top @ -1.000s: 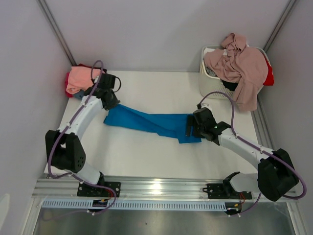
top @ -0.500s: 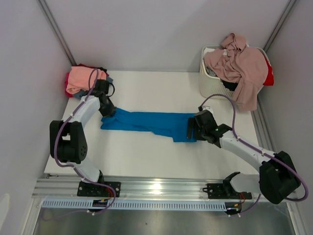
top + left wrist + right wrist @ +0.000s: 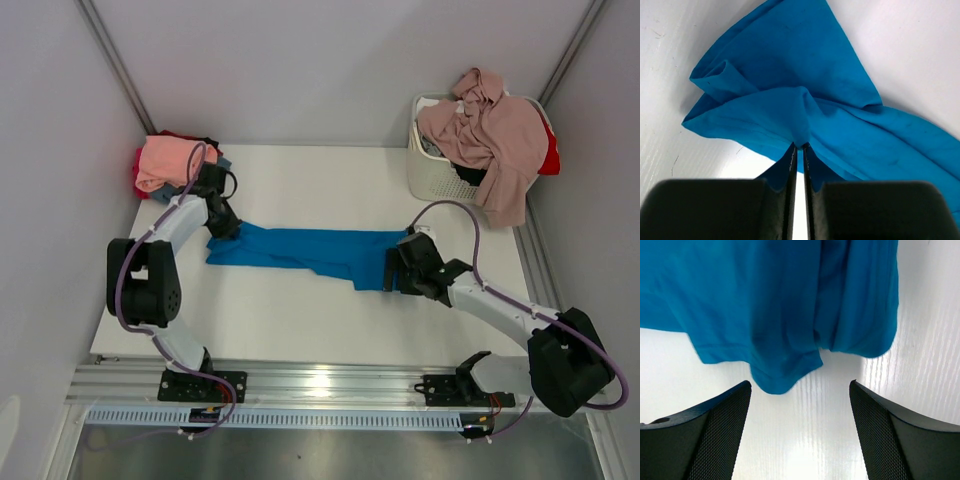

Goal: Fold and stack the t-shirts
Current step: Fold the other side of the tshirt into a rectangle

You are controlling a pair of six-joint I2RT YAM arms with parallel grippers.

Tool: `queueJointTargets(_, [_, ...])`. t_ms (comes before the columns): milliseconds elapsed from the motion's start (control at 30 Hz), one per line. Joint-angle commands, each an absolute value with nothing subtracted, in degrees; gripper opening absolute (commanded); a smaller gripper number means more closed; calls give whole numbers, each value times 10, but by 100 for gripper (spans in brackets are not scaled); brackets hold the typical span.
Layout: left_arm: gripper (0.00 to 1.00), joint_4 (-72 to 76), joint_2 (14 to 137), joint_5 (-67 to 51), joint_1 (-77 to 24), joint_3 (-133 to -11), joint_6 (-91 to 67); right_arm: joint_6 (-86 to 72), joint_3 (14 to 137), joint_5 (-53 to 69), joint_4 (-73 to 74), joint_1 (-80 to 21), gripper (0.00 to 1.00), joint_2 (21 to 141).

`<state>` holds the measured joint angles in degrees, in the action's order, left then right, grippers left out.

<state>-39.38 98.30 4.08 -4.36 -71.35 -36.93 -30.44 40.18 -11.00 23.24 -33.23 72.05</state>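
Observation:
The bright blue t-shirt point(image 3: 300, 250) lies stretched in a long band across the middle of the table. My left gripper point(image 3: 222, 228) is shut on a pinched fold at its left end; the left wrist view shows the cloth point(image 3: 790, 95) gathered into the closed fingertips of that gripper point(image 3: 799, 146). My right gripper point(image 3: 392, 268) is open and empty at the shirt's right end. In the right wrist view the shirt's hem point(image 3: 765, 305) lies just beyond the spread gripper point(image 3: 800, 387), over bare table.
A pile with a salmon pink shirt point(image 3: 165, 160) on top sits at the back left corner, just behind the left gripper. The white slatted basket point(image 3: 428, 170) at the back right holds a dusty mauve-pink shirt point(image 3: 495, 135) draped over its rim, with red and black cloth beneath.
The left gripper has lowered the shirt's left end towards the table, and the shirt now lies flatter. The right gripper has shifted slightly nearer, off the shirt's right end.

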Motion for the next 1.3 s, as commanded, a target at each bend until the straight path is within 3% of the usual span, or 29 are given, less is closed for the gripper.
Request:
queueJointTargets(0, [9, -379, 988, 34, -41, -735, -355, -321, 374, -108, 208, -336, 82, 717])
queueJointTargets(200, [4, -382, 989, 37, -41, -737, -346, -330, 344, -105, 171, -337, 75, 742])
queueJointTargets(400, [1, -384, 989, 34, -41, -744, -342, -328, 345, -103, 148, -337, 58, 745])
queueJointTargets(533, [1, -381, 989, 31, -41, -742, -343, -323, 344, -101, 134, -336, 40, 753])
queueJointTargets(667, [1, -379, 986, 29, -41, -738, -342, -314, 342, -105, 115, -336, 31, 769])
queueJointTargets(967, [1, -375, 981, 25, -41, -739, -338, -295, 363, -110, 103, -337, 41, 800])
queueJointTargets(1200, [0, -366, 968, 23, -41, -730, -335, -300, 335, -65, 60, -335, 61, 738])
queueJointTargets(1267, [1, -365, 969, 24, -40, -732, -335, -301, 344, -86, 84, -333, 61, 748])
